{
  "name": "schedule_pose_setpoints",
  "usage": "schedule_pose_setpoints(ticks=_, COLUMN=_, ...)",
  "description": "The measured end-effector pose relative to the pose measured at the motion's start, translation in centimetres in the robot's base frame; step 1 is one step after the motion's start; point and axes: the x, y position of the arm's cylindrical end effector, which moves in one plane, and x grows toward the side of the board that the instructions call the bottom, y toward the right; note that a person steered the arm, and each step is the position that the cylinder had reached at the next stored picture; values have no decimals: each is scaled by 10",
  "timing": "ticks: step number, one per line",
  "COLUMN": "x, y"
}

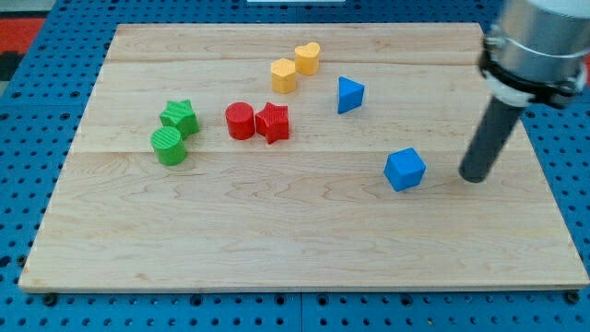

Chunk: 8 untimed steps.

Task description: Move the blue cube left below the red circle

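standing just right of the blue cube (pixel 405 170), my tip (pixel 474 176) is placed to shove it left, to near the red circle (pixel 240 121); no end effector fitted, only a rod.

no readable text, labels or numbers

Blue triangle (pixel 349 94): toward view's top-left of end effector (pixel 474 177), nearest of these. Yellow heart (pixel 308 57) and yellow hexagon (pixel 284 75): touching pair, farther top-left. Red star (pixel 273 122): well left, slightly higher. Green star (pixel 179 117), green cylinder (pixel 169 146): touching, farthest left. Wooden table (pixel 277 249) carries all; blue pegboard (pixel 28 138) surrounds it.
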Motion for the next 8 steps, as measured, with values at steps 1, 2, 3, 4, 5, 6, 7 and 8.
schedule_pose_setpoints(ticks=1, x=-1, y=-71)
schedule_pose_setpoints(ticks=2, x=-1, y=-153)
schedule_pose_setpoints(ticks=3, x=-1, y=-146)
schedule_pose_setpoints(ticks=4, x=-14, y=-126)
schedule_pose_setpoints(ticks=5, x=-39, y=-130)
schedule_pose_setpoints(ticks=6, x=-36, y=-194)
schedule_pose_setpoints(ticks=7, x=-15, y=-255)
schedule_pose_setpoints(ticks=8, x=-3, y=-249)
